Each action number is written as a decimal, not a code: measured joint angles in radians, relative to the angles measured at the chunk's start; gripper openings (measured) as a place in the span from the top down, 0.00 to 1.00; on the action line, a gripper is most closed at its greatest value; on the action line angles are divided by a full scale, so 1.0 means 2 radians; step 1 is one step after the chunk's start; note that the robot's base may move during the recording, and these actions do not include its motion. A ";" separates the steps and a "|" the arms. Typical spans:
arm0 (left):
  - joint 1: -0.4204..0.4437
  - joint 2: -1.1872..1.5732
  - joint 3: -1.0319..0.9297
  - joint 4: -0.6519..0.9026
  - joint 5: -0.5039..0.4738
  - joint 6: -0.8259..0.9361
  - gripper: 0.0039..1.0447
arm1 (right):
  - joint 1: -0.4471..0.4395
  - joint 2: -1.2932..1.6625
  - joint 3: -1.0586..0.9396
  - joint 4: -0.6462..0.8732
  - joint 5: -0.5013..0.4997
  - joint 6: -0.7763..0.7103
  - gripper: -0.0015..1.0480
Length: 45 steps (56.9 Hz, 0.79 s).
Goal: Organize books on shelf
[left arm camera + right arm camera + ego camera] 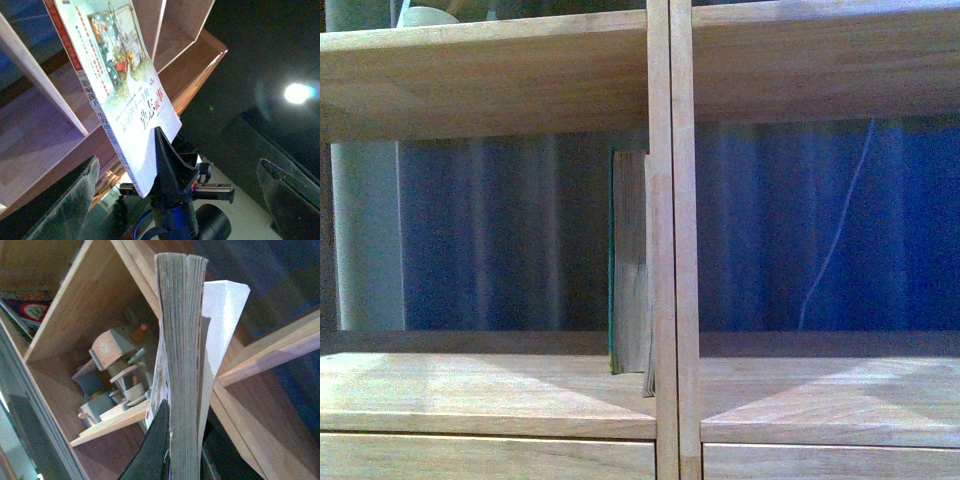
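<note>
The light-wood shelf (pixel 660 200) fills the front view. The teal-covered book (pixel 630 260) stands upright in the left compartment against the centre divider, greyish pages facing me. Neither gripper shows in the front view. In the left wrist view the thin pale paperback (pixel 120 65), with cover picture, dark characters and red-white spine, is held up beside the shelf (pixel 190 55) by my right gripper (pixel 167 165). My left gripper (pixel 178 165) is open and empty, its fingers (pixel 65 210) wide apart. In the right wrist view my right gripper (pixel 182 440) is shut on the paperback's page edge (pixel 182 340).
A blue curtain (pixel 800 230) hangs behind the open compartments. Drawer fronts (pixel 480 458) run below the shelf board. A pale bowl (pixel 425 15) sits on the upper board. One compartment (pixel 75 305) holds several wooden toy pieces (pixel 112 370). A bright lamp (pixel 297 92) glares.
</note>
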 joint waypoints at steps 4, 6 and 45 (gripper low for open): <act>-0.012 0.004 0.005 0.001 -0.007 0.003 0.07 | 0.006 0.000 -0.002 0.000 0.002 0.001 0.93; -0.020 0.008 0.009 -0.001 -0.013 0.007 0.07 | 0.013 0.000 -0.003 0.001 0.003 0.001 0.93; -0.020 0.020 0.042 -0.031 -0.039 0.068 0.07 | 0.111 0.052 0.009 0.039 0.006 -0.010 0.93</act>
